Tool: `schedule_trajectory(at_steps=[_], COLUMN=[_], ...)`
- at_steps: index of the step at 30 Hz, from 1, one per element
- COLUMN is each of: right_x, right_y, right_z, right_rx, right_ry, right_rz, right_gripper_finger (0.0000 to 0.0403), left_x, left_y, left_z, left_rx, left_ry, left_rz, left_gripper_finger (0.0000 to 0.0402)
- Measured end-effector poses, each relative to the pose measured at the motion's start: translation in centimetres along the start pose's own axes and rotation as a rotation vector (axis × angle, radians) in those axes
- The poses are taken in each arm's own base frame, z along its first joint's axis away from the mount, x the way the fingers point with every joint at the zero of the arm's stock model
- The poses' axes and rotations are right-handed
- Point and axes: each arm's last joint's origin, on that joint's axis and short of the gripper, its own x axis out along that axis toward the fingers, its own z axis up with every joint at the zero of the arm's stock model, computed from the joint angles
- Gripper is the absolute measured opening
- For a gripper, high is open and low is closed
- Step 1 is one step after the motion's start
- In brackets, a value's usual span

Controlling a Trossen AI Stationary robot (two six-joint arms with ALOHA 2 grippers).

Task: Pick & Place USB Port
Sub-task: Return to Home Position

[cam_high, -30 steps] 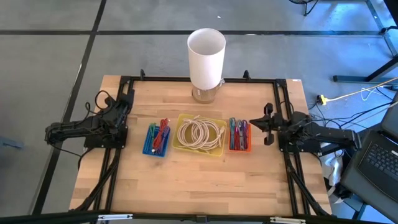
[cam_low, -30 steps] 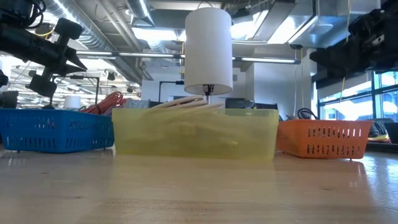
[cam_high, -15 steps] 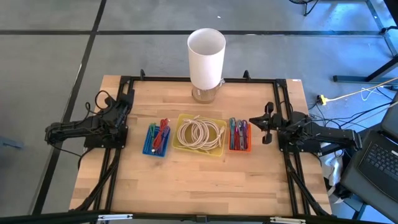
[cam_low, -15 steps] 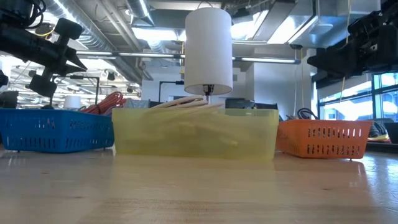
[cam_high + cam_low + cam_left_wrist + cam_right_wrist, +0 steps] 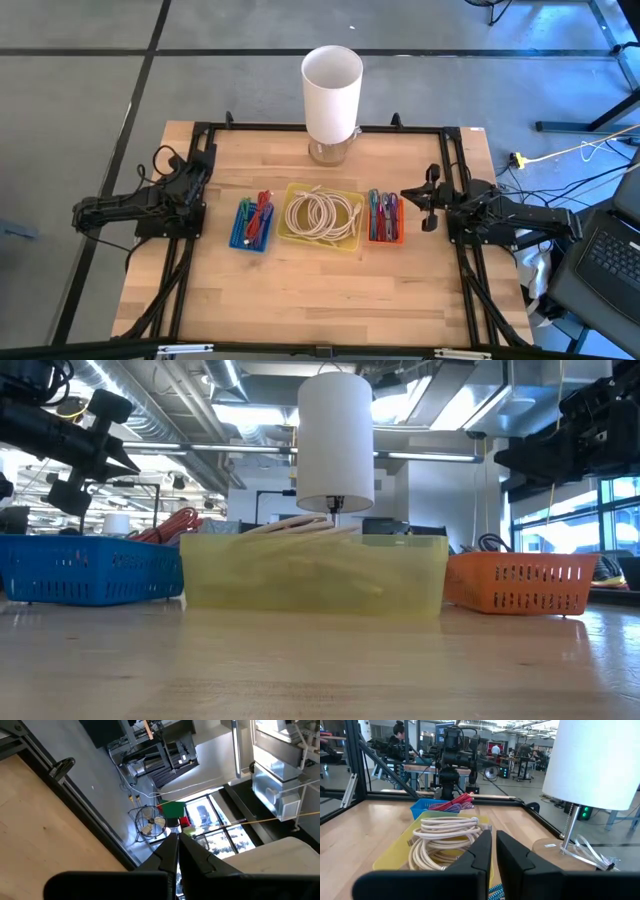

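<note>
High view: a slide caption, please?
Cables sorted into blue bin, yellow bin, orange bin; left gripper and right gripper flank them.

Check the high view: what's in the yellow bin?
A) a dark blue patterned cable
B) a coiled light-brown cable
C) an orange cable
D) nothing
B: the high view shows a coiled light-brown cable lying inside the yellow bin, and nothing else in it.
</note>
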Motion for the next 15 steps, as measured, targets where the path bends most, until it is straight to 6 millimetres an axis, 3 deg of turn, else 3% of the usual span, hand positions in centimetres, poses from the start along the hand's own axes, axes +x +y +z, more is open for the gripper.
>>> schedule_trajectory(at_steps=[3, 6, 10, 15], right_x=[0.0, 0.0, 0.0, 0.0], right_y=[0.0, 0.0, 0.0, 0.0], right_z=[0.0, 0.0, 0.0, 0.0], right_rx=[0.0, 0.0, 0.0, 0.0], right_ry=[0.0, 0.0, 0.0, 0.0], right_rz=[0.0, 0.0, 0.0, 0.0], right_gripper_finger=[0.0031, 0.0031, 0.0031, 0.0031], left_x=[-0.1, -0.2, -0.8, -1.8], left_y=[0.1, -0.1, -0.4, 0.0], left_z=[-0.1, -0.6, -1.9, -3.4], left_rx=[0.08, 0.353, 0.624, 0.956], left_ry=[0.05, 0.253, 0.54, 0.687], left_rz=[-0.015, -0.13, -0.467, -1.017], left_gripper_finger=[0.0006, 0.0006, 0.0006, 0.0006])
